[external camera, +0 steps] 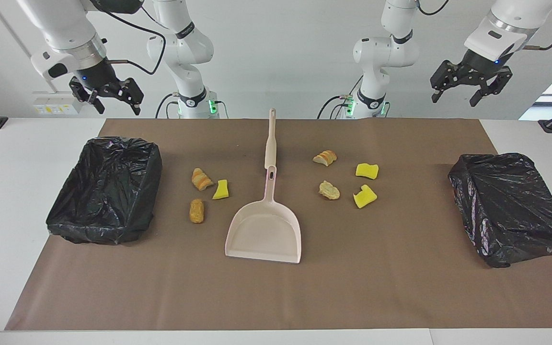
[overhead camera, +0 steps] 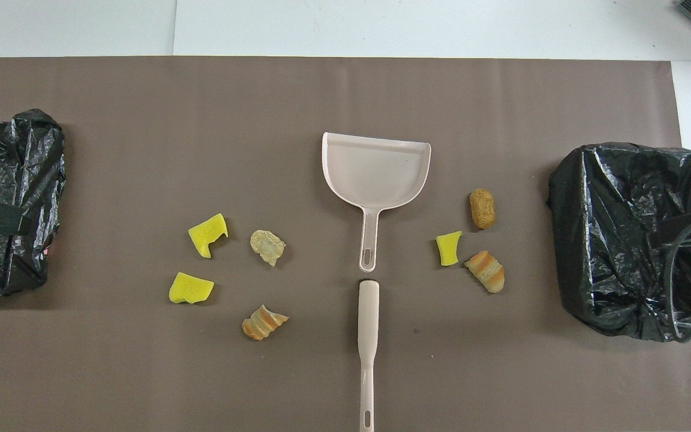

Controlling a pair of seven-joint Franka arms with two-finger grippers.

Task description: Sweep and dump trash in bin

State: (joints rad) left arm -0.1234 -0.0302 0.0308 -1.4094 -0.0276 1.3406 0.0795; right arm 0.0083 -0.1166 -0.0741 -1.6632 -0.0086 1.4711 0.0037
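Several scraps of trash lie on the brown mat on either side of a pink dustpan [external camera: 264,235] [overhead camera: 375,168]. Toward the right arm's end are a striped bread lump [external camera: 201,179], a yellow sponge chunk [external camera: 221,190] and a brown lump [external camera: 196,211]. Toward the left arm's end are two yellow sponge chunks [external camera: 367,170] [external camera: 364,196] and two bread-like lumps [external camera: 325,157] [external camera: 329,190]. A pink brush handle [external camera: 270,139] [overhead camera: 367,348] lies in line with the dustpan's handle, nearer to the robots. My right gripper [external camera: 117,108] and left gripper [external camera: 453,99] hang open and empty, high over the table's ends.
Two bins lined with black bags stand on the mat's ends, one [external camera: 106,189] [overhead camera: 627,240] at the right arm's end and one [external camera: 511,206] [overhead camera: 3,198] at the left arm's end. White table [external camera: 12,191] borders the mat.
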